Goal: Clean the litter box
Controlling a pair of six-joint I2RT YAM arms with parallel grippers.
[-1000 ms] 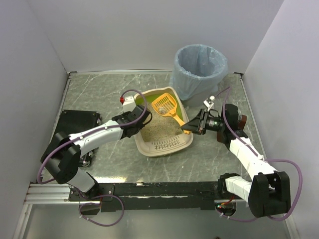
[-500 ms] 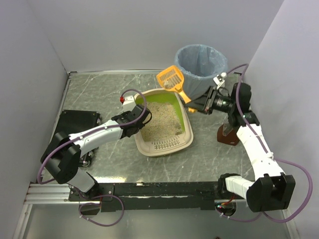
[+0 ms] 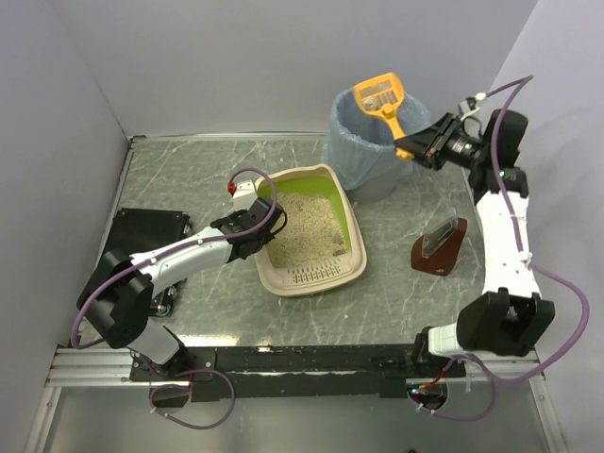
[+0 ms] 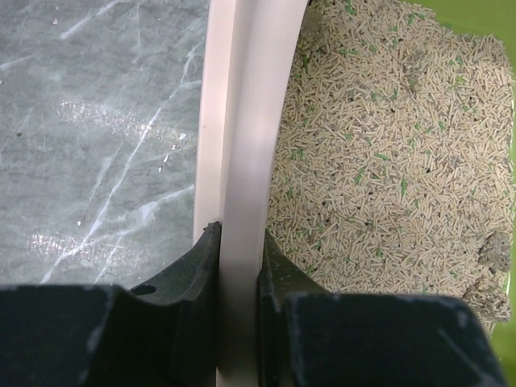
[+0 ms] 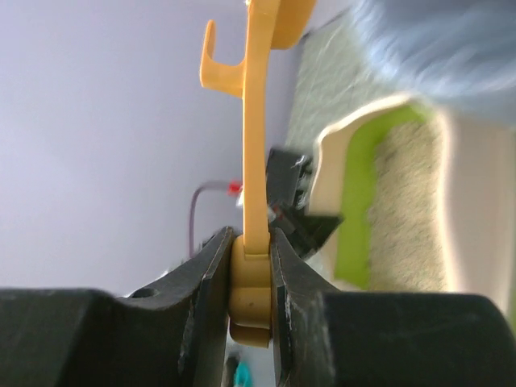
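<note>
Left arm: the left gripper (image 3: 253, 226) is sitting against the left rim of the large cream plastic litter box (image 3: 316, 276).
Litter box: it is lying on the grey marbled desk (image 3: 189, 179), showing beige litter inside a lime-green wall.
Right arm: the right gripper (image 3: 410, 146) is holding the orange slotted plastic scoop (image 3: 379, 94) by its handle, raised high.
Scoop head: it is hanging over the grey round bin (image 3: 359, 151) lined with a light-blue bag.
Right of box: a brown wedge-shaped stand (image 3: 440, 247) is sitting apart on the desk.
</note>
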